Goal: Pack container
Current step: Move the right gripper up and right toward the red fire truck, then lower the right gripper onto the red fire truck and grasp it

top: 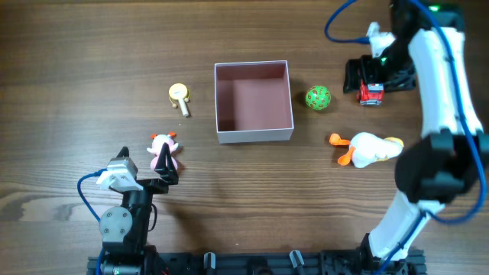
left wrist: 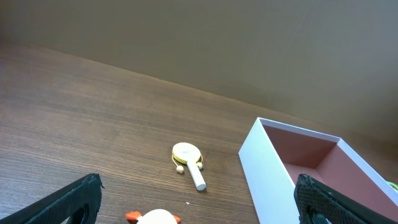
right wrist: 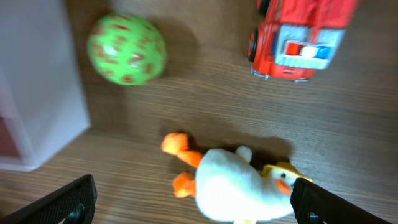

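Grippers both gape fully, holding nothing: left gripper (left wrist: 199,202) just beside a pink-and-white plush toy (top: 163,149), right gripper (top: 368,76) by a red toy fire truck (top: 371,93). Mid-table stands the white-walled square box with dusty pink interior (top: 253,136), near a green spotted ball (top: 318,98).

The container (top: 256,136) is a small square box, open at the top, with thin white walls and a dusty pink inside. It stands upright on the wooden surface (top: 92,53), about midway between its left and right sides, turned very slightly out of line with the edges. It is empty, its pink floor bare. From the left wrist view, one white outer wall and a corner face the camera.
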Controlling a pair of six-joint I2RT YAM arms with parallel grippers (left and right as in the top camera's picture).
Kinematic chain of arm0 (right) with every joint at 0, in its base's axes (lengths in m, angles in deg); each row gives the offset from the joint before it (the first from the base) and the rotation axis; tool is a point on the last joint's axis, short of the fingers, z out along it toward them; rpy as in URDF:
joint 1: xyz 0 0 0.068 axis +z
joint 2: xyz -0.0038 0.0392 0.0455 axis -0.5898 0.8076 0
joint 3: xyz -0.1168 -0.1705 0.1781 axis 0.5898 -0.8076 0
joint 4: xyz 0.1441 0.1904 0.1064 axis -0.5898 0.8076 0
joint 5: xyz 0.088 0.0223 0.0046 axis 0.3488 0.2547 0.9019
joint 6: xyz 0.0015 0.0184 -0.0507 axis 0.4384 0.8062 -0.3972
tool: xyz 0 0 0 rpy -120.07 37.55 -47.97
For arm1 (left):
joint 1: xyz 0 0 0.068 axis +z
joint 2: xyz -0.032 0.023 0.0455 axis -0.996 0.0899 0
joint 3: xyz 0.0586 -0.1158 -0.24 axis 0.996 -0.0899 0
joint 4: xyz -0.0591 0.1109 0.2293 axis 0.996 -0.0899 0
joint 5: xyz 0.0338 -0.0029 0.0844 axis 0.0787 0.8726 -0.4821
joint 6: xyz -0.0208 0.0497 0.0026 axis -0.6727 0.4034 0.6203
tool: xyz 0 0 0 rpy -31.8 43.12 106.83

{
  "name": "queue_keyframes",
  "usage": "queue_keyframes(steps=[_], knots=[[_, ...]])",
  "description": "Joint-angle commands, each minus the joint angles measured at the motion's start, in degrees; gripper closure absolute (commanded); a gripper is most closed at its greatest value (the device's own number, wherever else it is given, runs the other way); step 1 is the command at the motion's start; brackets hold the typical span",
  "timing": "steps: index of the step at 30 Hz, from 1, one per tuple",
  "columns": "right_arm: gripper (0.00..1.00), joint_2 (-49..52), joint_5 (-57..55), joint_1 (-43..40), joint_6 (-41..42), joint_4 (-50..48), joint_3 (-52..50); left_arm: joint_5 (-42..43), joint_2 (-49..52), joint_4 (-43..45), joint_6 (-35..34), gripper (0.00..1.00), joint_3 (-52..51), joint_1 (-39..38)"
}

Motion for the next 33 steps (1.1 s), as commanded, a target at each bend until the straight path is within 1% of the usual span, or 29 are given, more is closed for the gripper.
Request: queue_keyframes(steps=[1,5,9,11,13,16,18,24,29,33], knots=[[0.0,1.51,-7.34,-0.28,-1.77,-2.4,1.53,-0.15,-0.37,-0.04,-0.26,0.0,-0.26,0.33],[0.0,1.51,-8.48,-0.48,-1.79,-8.35,1.51,-0.15,-0.37,-0.04,-0.26,0.0,-0.26,0.33],[0.0,1.51,-2.71,-1.51,-1.88,-10.64,1.49,-0.15,-0.37,-0.04,-0.26,0.0,-0.26,0.33],[0.0,1.51,0.11,-2.56,-3.19,-11.63,1.49,-0.15,-0.37,-0.04,-0.26,0.0,-0.26,0.33],[0.0,1.64,1.75,-3.54,-5.38,-13.33,1.33,-0.15,-0.37,-0.04,-0.26,0.0,-0.26,0.33],[0.0,2.25,1.31,-4.87,-5.88,-16.13,1.33,-0.15,-0.37,-0.04,-0.26,0.0,-0.26,0.33],[0.0,3.17,-0.2,-5.62,-5.64,-16.72,1.33,-0.15,-0.37,-0.04,-0.26,0.0,-0.26,0.33],[0.0,6.01,0.52,-6.38,-5.7,-16.81,1.33,-0.15,-0.37,-0.04,-0.26,0.0,-0.26,0.33],[0.0,7.26,1.38,-6.38,-9.25,-17.18,1.29,-0.15,-0.37,-0.04,-0.26,0.0,-0.26,0.33],[0.0,8.83,1.29,-6.4,-9.68,-17.55,1.27,-0.15,-0.37,-0.04,-0.26,0.0,-0.26,0.33]])
